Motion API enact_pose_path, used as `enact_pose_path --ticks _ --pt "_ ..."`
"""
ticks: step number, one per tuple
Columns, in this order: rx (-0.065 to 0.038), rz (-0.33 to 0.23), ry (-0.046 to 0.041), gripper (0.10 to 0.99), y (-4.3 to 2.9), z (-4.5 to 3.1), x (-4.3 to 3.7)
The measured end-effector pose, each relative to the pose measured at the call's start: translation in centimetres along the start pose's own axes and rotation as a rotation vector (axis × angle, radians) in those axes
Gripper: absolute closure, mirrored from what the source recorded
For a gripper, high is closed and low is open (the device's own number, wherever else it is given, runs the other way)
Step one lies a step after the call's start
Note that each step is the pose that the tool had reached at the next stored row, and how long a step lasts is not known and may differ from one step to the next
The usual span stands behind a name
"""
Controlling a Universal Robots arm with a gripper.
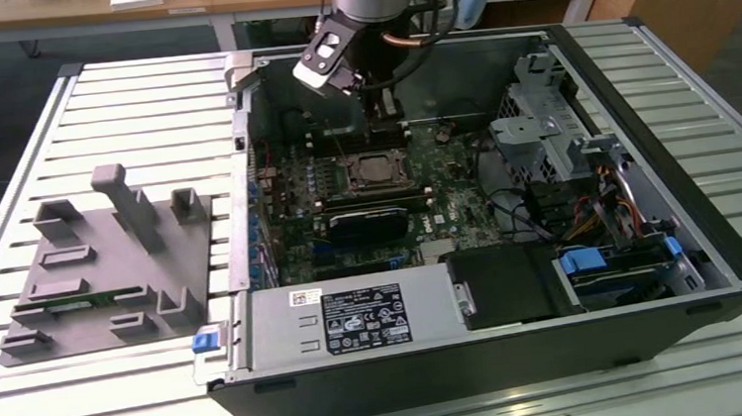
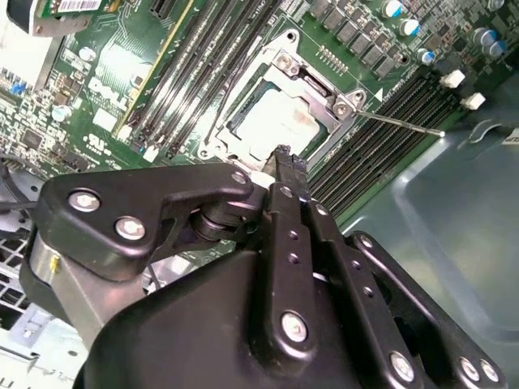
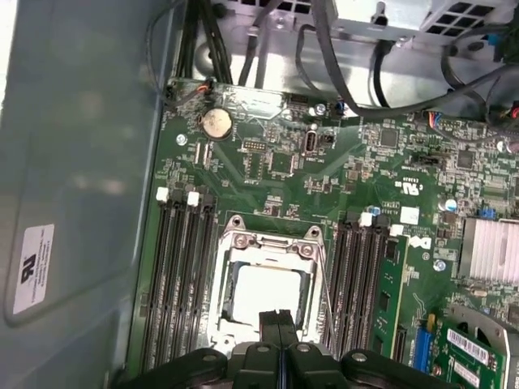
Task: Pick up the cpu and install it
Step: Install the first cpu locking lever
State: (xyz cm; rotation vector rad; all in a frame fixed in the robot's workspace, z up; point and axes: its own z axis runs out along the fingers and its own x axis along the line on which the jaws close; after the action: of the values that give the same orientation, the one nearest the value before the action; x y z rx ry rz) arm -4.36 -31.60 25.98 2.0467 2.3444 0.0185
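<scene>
A: Silvery-grey metal, that's what catches my eye: the small flat square cpu with its pale metal top [image 3: 266, 298] is lying inside the steel socket frame [image 3: 268, 243] on the green motherboard [image 3: 340, 178], between the two banks of long black memory slots [image 3: 180, 275]

B: And the black, jointed end effector [image 3: 278, 318]?

A: It hangs right over the near edge of that chip. In both wrist views its two slim black fingers sit pressed together, with nothing visible between them. In the second wrist view the tip [image 2: 283, 154] is at the edge of the socket, and I can't tell whether it touches the chip

B: So the cpu seems to be in its seat already?

A: That's my judgement. It looks flat and square to the frame. The thin wire retention lever [image 2: 397, 123] stands out to one side, so the clamp looks not yet locked

B: What makes this step go well?

A: Gentle work, straight down, no sideways drag. The chip's top is smooth and hard, but the contacts under it are delicate, so any tilt matters. It should lie level on all four sides

B: And around it?

A: The dark metal computer case [image 1: 694, 272] lies open on the slatted pale metal tabletop [image 1: 112, 109], with a grey moulded plastic parts fixture [image 1: 98, 269] on the exterior view's left
</scene>
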Motion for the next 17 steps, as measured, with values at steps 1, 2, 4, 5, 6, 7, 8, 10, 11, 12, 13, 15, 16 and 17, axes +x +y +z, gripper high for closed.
enact_pose_path --ticks 1,2,4,5,6,7,8,10,11,12,13,15,16,17 --pt "0.000 -0.013 0.0005 0.980 0.00 0.01 0.00" --pt "0.000 -0.029 0.0009 0.980 0.00 0.01 0.00" --pt "-0.001 -0.057 0.0017 0.980 0.00 0.00 0.00" --pt "-0.001 -0.070 0.0021 0.980 0.00 0.00 0.00" --pt "-0.001 -0.081 0.0024 0.980 0.00 0.00 0.00" --pt "-0.001 -0.091 0.0027 0.980 0.00 0.00 0.00" --pt "-0.001 -0.101 0.0030 0.980 0.00 0.00 0.00" --pt "-0.002 -0.124 0.0036 0.980 0.00 0.00 0.00" --pt "-0.002 -0.138 0.0040 0.980 0.00 0.00 0.00" --pt "-0.002 -0.150 0.0044 0.980 0.00 0.00 0.00" --pt "-0.002 -0.163 0.0047 0.980 0.00 0.00 0.00" --pt "-0.003 -0.185 0.0054 0.980 0.00 0.00 0.00" --pt "-0.003 -0.195 0.0056 0.980 0.00 0.00 0.00" --pt "-0.003 -0.202 0.0058 0.980 0.00 0.00 0.00"
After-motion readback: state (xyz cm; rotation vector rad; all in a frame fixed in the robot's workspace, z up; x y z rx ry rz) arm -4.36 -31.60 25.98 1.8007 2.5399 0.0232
